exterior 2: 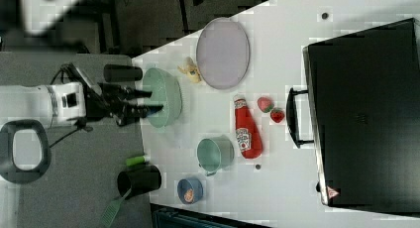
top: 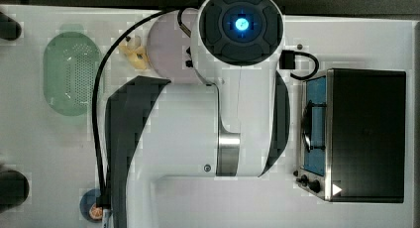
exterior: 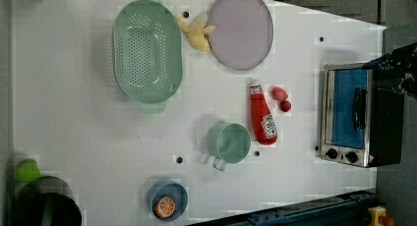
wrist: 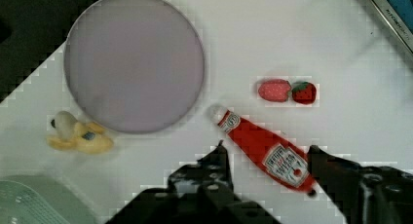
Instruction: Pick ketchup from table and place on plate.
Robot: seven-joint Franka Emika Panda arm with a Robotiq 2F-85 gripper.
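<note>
A: Start with the big things, then?

B: The white table (exterior: 98, 137) bears everything; on it, at the left view's right, stands the toaster oven (exterior: 359, 115), black-bodied with a blue-tinted door and knobs at its lower corner; the white arm (top: 237, 89) covers the middle of the top view.

A: And the dishes?

B: The oval perforated green basket (exterior: 146, 51) lies at the left view's upper left; the plate (exterior: 241, 29), pale lilac and bare, lies to the basket's right, with the peeled banana (exterior: 196, 32) between the two, just beside the plate's rim.

A: Where is the ketchup?

B: The ketchup bottle (exterior: 262, 115) lies flat on the table below the plate in the left view, cap toward the plate but apart from it; the green cup (exterior: 228, 142) sits just beside its base end, and two strawberries (exterior: 281, 99) lie near its other side; a small blue bowl (exterior: 168, 200) holding an orange slice sits near the left view's bottom edge.

A: The pincer?

B: The gripper (wrist: 265, 153) hangs above the bottle in the wrist view, fingers (wrist: 216, 165) apart, one at either side of the bottle's body; it clasps nothing.
</note>
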